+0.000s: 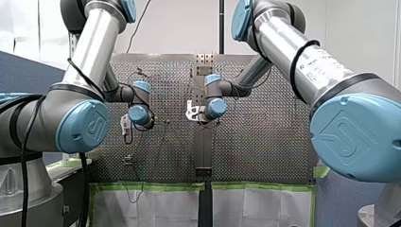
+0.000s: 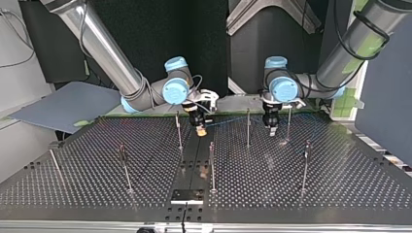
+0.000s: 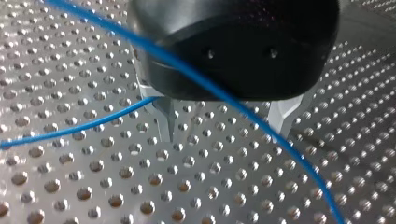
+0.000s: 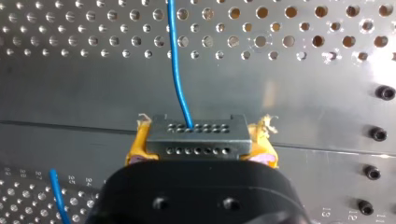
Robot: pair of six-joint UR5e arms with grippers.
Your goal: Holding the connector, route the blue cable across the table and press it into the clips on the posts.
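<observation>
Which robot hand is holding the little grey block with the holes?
My right hand, the one with yellow pads: they clamp the grey connector, where the blue cable goes in. My left hand is open.

A grey connector [image 4: 196, 135] with two rows of holes is clamped in the right gripper [image 4: 198, 151] above the bench's [image 4: 303, 107] middle strip, the thin blue cable [image 4: 178, 65] being led from its face past a slim upright post [image 2: 248, 127].
</observation>
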